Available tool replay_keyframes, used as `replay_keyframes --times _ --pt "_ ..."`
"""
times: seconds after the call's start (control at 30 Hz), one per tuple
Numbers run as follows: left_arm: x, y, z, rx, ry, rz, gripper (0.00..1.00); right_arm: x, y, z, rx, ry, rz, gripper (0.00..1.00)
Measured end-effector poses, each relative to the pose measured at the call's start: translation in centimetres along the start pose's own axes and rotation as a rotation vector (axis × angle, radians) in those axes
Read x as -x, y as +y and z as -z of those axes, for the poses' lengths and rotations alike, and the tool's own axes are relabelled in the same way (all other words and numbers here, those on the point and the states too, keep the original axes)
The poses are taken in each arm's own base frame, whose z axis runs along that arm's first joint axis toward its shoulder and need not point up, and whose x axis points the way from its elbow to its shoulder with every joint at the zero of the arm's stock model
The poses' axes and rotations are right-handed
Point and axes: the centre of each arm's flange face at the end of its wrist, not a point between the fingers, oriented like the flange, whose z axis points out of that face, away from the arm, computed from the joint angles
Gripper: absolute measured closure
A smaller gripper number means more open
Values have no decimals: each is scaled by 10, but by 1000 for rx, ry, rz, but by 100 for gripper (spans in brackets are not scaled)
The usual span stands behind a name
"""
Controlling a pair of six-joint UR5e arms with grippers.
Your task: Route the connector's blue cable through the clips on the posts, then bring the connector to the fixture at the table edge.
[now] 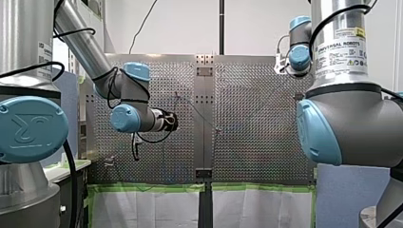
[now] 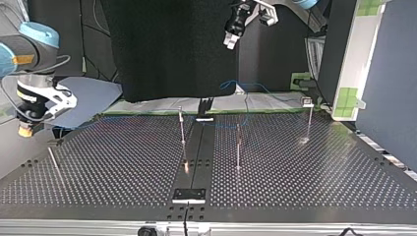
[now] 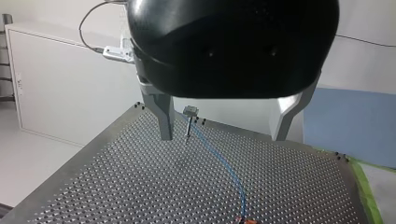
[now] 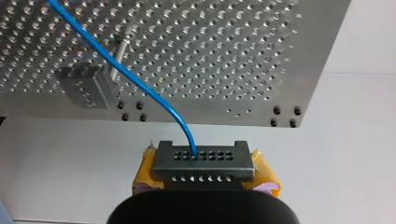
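At the top view's left, my right claw [image 2: 24, 130] is hovering off the perforated tabletop [image 2: 123, 167]. Left wrist: my left claw [image 3: 223, 137] is gaping above the thin blue cable [image 3: 225, 166]. Right wrist: my right claw is gripping the dark slotted connector [image 4: 203, 163]; post clips [image 4: 84, 86] and delivery likely pending.

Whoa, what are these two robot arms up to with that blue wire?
They are threading a cable. My right pincer, with yellow pads, grips a dark connector just beyond the table's edge. Its blue cable runs back past a clip on a post. My left pincer hangs open and empty above the perforated table. Whether the cable sits in any clip is unclear.
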Motion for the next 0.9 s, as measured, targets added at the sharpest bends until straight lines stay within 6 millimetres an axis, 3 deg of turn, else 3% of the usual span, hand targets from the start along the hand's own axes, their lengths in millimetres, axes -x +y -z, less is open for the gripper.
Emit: replay_keyframes --times 0.27,0.4,0.9 --pt "0 -1 1 0 2 0 0 45 -2 -20 -46 -25 21 100" --pt "0 0 1 2 3 1 0 57 0 -26 -69 -20 23 100" --pt "-3 2 4 14 36 -7 0 59 25 -54 -124 73 2 100"
